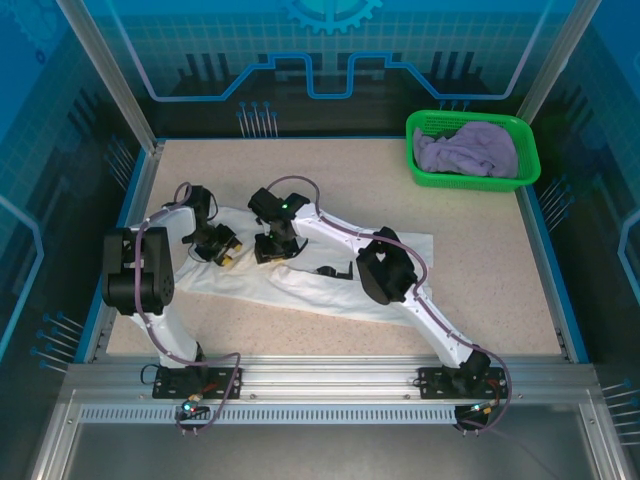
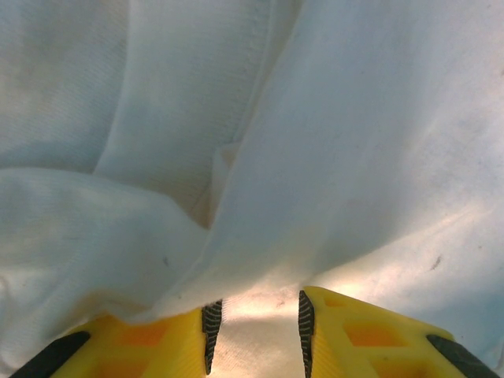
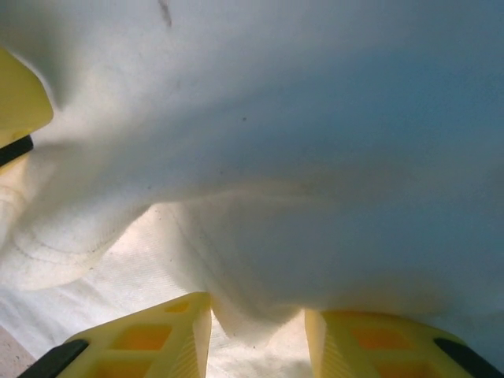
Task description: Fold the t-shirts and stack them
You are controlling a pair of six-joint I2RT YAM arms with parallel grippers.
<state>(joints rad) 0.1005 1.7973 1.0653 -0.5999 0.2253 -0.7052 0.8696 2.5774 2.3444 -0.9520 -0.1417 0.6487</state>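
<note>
- Jaws of left gripper (image 2: 256, 319) are part open at white t-shirt (image 1: 310, 290).
- Right gripper (image 3: 258, 327): cloth between jaws, grip unclear.
- Lavender t-shirt (image 1: 468, 150) in basket (image 1: 470, 182), one o'clock.

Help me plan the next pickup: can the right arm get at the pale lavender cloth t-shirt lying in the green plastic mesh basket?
Probably, but not at once. The right gripper sits on the white cloth t-shirt with cloth between its fingers. The way to the basket and the lavender t-shirt looks free.

top: high behind, facing down | wrists: close on white t-shirt (image 1: 320, 295) (seemingly shared by all)
</note>
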